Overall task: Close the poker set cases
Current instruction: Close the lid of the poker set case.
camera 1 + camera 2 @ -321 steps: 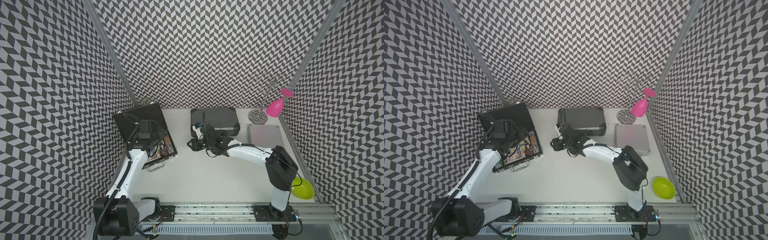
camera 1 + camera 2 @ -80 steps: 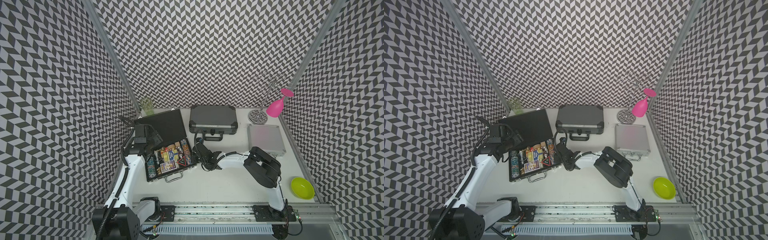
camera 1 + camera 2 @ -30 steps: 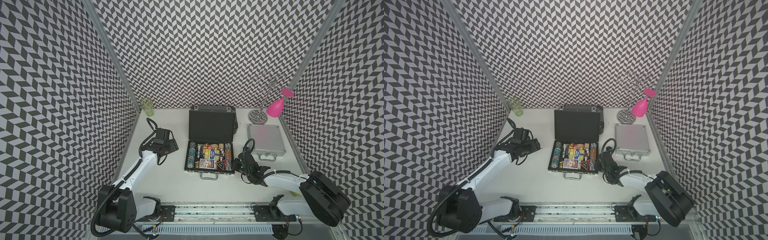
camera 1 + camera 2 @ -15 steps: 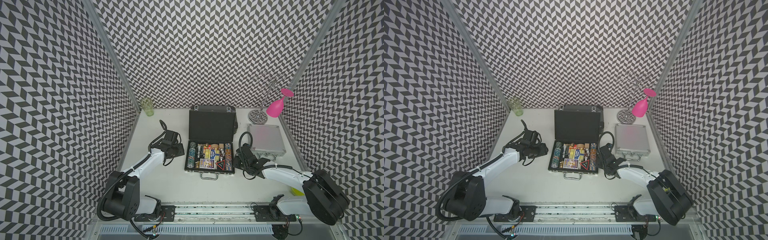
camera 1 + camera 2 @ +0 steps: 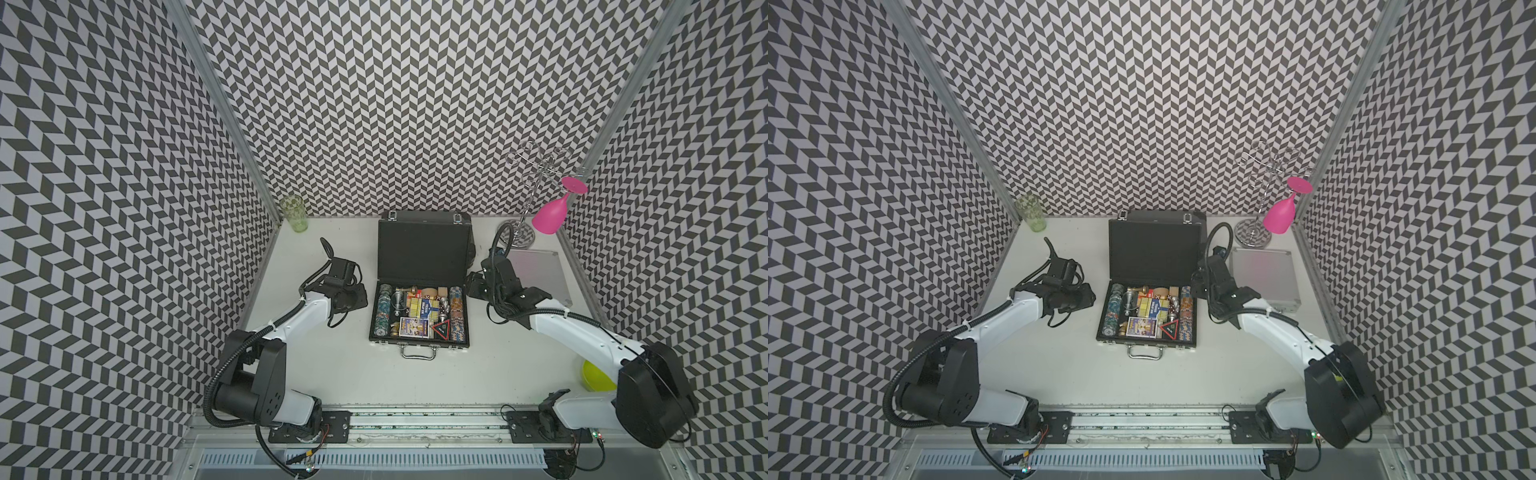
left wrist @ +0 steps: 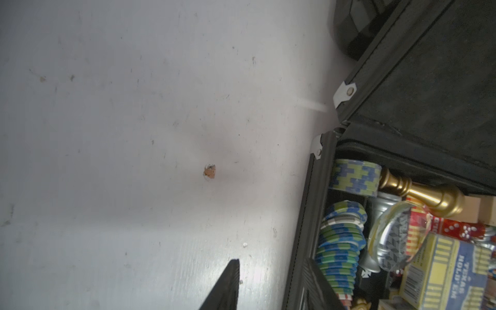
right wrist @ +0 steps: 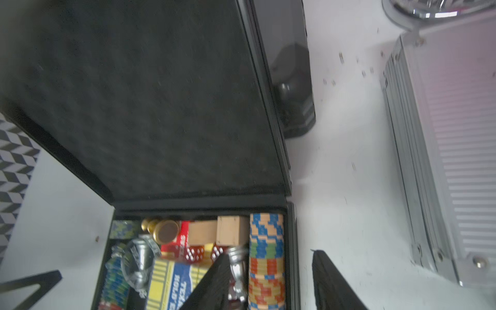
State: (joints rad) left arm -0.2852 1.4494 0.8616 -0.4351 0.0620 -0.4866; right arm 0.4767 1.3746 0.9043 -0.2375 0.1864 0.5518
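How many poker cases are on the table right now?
3: an open black case in the middle, a grey case mostly hidden behind it, and a closed silver case on the right side.

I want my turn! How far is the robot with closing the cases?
Done: the silver case lies shut. In hand: the black case is open, lid upright, with the left gripper and right gripper at its side walls, jaws open. Still to do: lowering that lid. The grey case is mostly hidden behind it.
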